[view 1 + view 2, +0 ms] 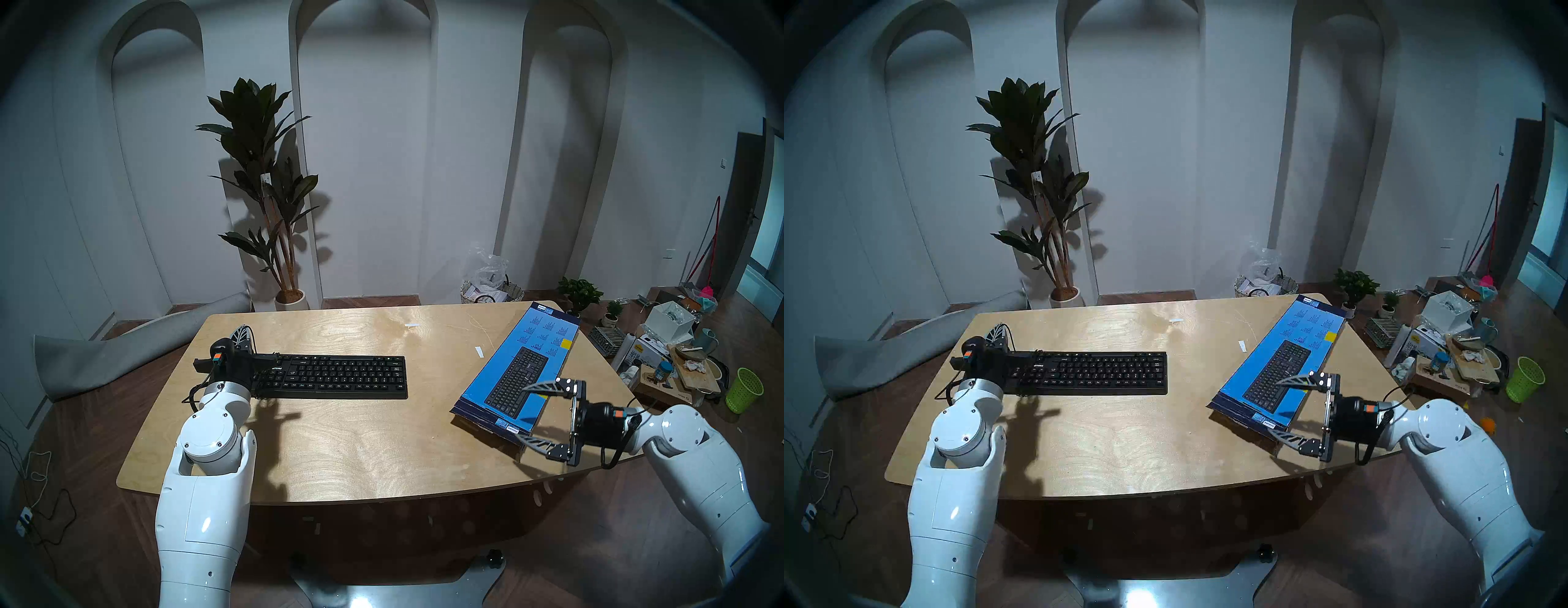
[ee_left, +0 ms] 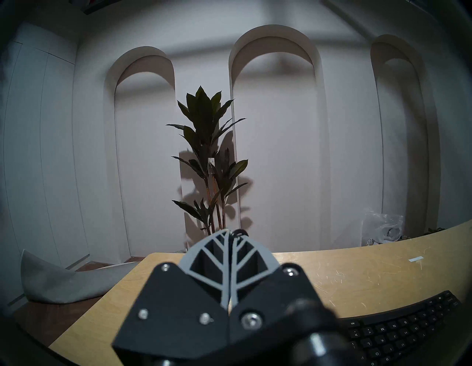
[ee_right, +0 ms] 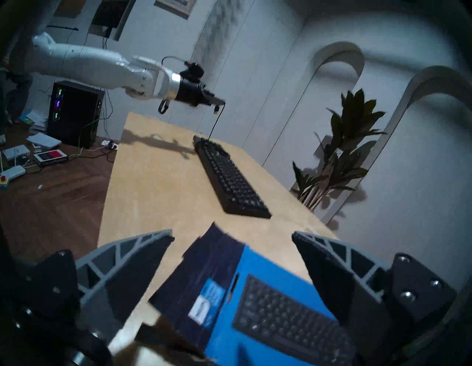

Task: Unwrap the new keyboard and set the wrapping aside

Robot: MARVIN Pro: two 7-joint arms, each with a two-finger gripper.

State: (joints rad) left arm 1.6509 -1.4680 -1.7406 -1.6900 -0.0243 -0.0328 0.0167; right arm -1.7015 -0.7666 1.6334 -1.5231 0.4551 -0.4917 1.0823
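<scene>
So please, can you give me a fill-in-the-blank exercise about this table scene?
1. The long black keyboard lies on the wooden table, ____ the long flat blue cardboard box.
2. The right gripper is ____, above the box's near end.
3. The left gripper is ____ on the keyboard's thin black cable.

Missing words: outside; open; shut

White arms (image 1: 203,501), black wrists, grey ribbed pincer fingers (image 3: 122,251); orange tags, apparently.
</scene>
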